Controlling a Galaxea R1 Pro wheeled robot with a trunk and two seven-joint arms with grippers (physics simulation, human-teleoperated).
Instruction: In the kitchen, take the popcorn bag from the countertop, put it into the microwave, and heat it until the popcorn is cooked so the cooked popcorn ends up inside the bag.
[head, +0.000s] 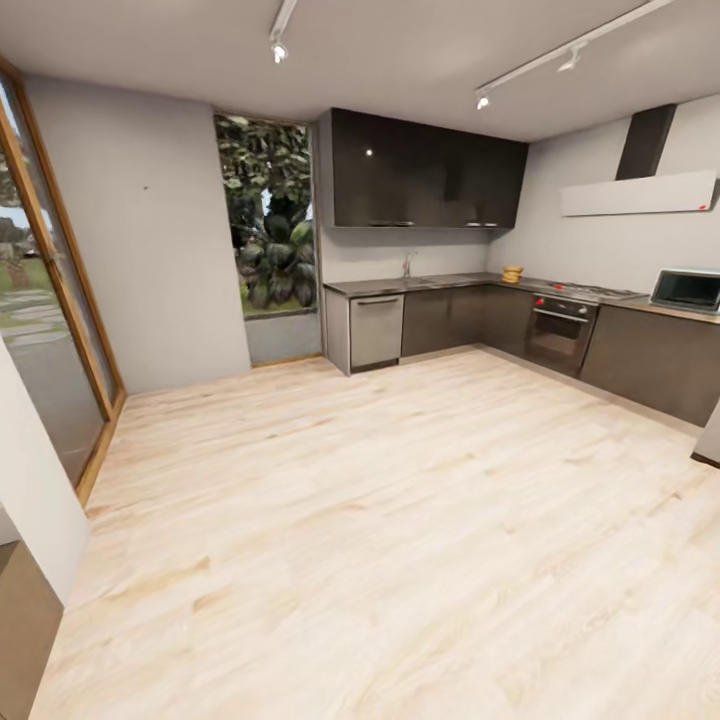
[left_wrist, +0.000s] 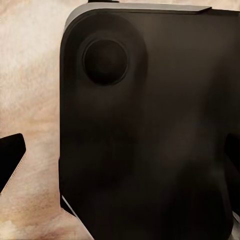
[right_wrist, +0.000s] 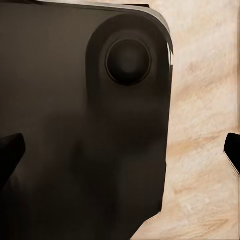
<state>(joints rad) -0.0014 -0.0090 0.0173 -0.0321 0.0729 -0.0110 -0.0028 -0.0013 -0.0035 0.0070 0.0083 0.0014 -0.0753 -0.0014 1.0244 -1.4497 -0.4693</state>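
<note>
- Looking across a wide pale wood floor (head: 380, 520), the head view takes in an L-shaped kitchen along the far and right-hand walls.
- The countertop (head: 450, 281) is grey and runs over dark glossy cabinets (head: 455, 318), turning the corner toward the right.
- The popcorn bag (head: 512, 273), small and tan-yellow, sits on the countertop close to its inner corner, against the back wall.
- The microwave (head: 687, 290), pale with a dark window, stands on the right-hand run of the countertop near its far right end, well apart from the bag.
- Between bag and microwave lie a hob (head: 590, 292) and, under it, a built-in black oven (head: 560, 333).
- A faucet (head: 407, 264) rises from the left run of the countertop, with a steel dishwasher front (head: 376, 331) below at the counter's left end.
- Dark wall cupboards (head: 425, 170) hang above; a pale range hood (head: 640, 193) is on the right wall.
- A tall window (head: 268, 215) showing foliage stands left of the cupboards, and a wood-framed glass door (head: 50, 300) fills the left wall.
- In the left wrist view the left gripper (left_wrist: 122, 160) shows dark fingertips (left_wrist: 11, 157) at opposite edges, spread wide apart, over the robot's black base (left_wrist: 150, 125).
- In the right wrist view the right gripper (right_wrist: 120, 155) likewise has its fingertips (right_wrist: 10, 152) far apart, holding nothing.
</note>
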